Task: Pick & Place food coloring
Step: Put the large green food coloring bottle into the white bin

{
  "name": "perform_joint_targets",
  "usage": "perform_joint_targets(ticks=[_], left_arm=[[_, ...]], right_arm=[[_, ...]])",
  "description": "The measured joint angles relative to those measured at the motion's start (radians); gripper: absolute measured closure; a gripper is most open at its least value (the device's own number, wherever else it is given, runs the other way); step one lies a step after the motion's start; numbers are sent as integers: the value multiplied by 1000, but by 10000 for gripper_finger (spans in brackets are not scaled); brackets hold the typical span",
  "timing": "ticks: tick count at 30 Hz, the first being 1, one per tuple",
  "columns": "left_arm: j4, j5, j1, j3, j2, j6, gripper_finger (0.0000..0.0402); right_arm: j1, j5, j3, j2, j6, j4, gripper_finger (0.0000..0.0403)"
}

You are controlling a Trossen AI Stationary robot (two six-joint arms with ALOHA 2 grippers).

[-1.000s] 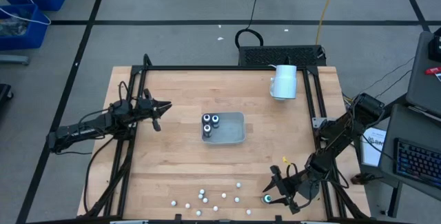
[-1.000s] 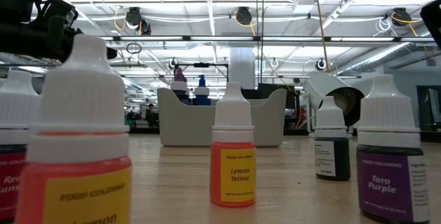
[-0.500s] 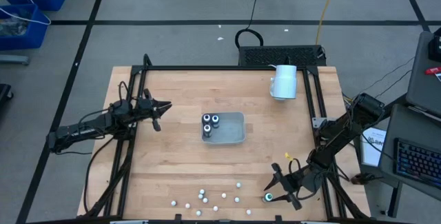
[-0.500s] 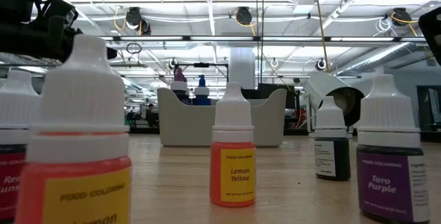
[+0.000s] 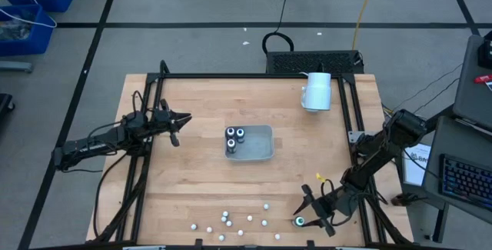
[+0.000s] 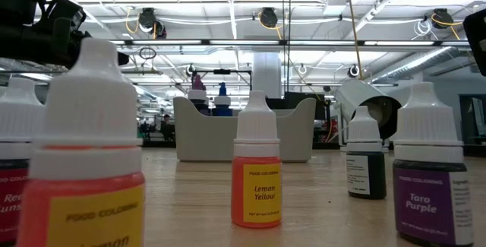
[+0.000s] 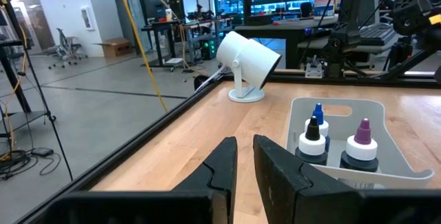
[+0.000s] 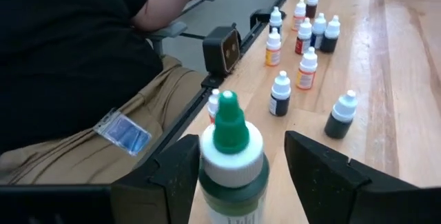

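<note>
Fingers of my left gripper (image 7: 244, 165) sit nearly together with nothing between them, waiting above the table's left side. Toward the middle, the tray (image 5: 261, 151) holds three bottles (image 7: 320, 141) standing upright. Along the near edge, loose small bottles (image 5: 226, 219) stand scattered. At the right, my right gripper (image 8: 238, 158) straddles the green-capped bottle (image 8: 231, 162), fingers apart on either side, not yet pressing. A person (image 8: 76, 58) sits just beyond that table edge. I judge this bottle light, stiff plastic, smooth and easily tipped; I should pinch the round body below the white collar, not the narrow cap.
</note>
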Motion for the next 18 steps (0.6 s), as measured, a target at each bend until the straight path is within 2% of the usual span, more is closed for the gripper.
perform_joint_targets(ticks=[5, 13, 18], left_arm=[[0, 0, 0, 0, 0, -2, 344], [0, 0, 0, 0, 0, -2, 344], [0, 0, 0, 0, 0, -2, 344]], right_arm=[[14, 2, 0, 2, -45, 8, 213], [17, 0, 0, 2, -58, 9, 282], [13, 3, 0, 2, -112, 14, 295]])
